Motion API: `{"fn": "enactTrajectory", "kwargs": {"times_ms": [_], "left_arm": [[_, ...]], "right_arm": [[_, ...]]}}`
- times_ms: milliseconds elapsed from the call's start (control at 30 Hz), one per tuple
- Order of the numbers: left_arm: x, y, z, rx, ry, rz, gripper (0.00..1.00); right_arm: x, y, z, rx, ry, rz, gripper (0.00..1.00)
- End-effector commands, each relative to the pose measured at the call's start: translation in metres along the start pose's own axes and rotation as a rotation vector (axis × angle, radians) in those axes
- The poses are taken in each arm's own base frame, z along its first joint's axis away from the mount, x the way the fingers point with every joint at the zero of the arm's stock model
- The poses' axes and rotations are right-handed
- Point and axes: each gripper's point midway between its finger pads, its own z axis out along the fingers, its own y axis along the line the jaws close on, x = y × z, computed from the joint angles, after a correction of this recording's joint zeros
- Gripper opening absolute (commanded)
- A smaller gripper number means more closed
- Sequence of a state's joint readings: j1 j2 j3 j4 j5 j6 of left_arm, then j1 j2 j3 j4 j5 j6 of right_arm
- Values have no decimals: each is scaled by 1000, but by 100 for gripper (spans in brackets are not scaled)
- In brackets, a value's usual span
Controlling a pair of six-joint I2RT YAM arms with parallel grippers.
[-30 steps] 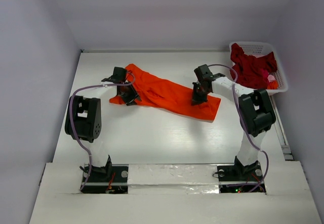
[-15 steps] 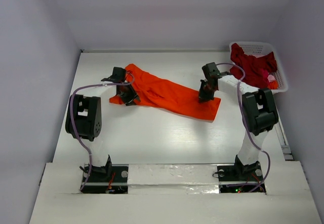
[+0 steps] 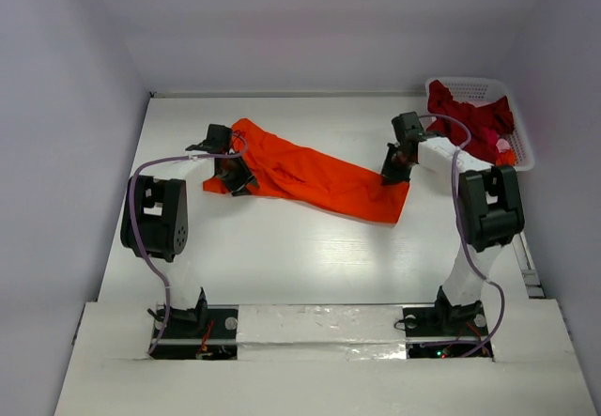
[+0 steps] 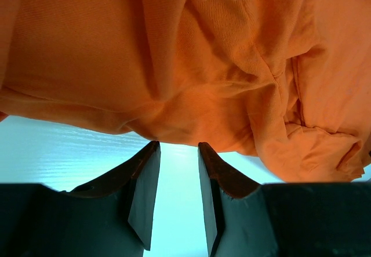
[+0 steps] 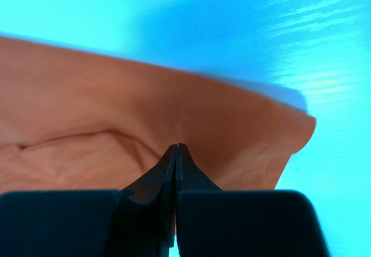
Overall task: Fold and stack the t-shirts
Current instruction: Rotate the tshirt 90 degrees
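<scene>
1. Near edge: the two arm bases stand bolted side by side on the white worktop (image 3: 300, 256), one at the left and one at the right.
2. Left of centre: the left end effector (image 4: 177, 147) sits low at the left end of the orange t-shirt (image 3: 310, 177). Its jaws stand a narrow gap apart with bare worktop showing between them. The fingertips reach the hem of the bunched cloth, and nothing is seen gripped.
3. Middle: the orange t-shirt lies on the worktop as a long, crumpled band. It runs from far left down to right of centre, with heavy folds at the left end and a flatter right end.
4. Right of centre: the right end effector (image 5: 175, 147) is at the far right corner of the orange t-shirt. Its fingers are pressed fully together, tips against the cloth. Whether any fabric is pinched between them cannot be told.
5. Far right corner: the white latticed basket (image 3: 470, 82) holds the dark crimson t-shirt (image 3: 470, 125), heaped and unfolded. The basket stands near the right end effector and apart from the orange t-shirt.
</scene>
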State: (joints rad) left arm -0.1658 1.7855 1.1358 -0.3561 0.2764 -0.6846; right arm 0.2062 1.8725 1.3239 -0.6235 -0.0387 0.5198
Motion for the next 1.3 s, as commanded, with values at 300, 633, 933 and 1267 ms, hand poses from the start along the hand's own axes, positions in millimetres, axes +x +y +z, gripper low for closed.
{"fn": "enactTrajectory", "kwargs": {"times_ms": [300, 633, 933, 1267], "left_arm": [[-12, -12, -7, 28, -22, 15, 29], [-13, -13, -8, 31, -23, 15, 29], [-13, -14, -9, 33, -27, 16, 29], [-13, -10, -12, 35, -30, 11, 29]], "right_arm": [[8, 36, -54, -125, -66, -89, 0], [45, 41, -33, -126, 9, -112, 23], [50, 38, -23, -102, 21, -104, 23], [45, 29, -8, -28, 9, -81, 23]]}}
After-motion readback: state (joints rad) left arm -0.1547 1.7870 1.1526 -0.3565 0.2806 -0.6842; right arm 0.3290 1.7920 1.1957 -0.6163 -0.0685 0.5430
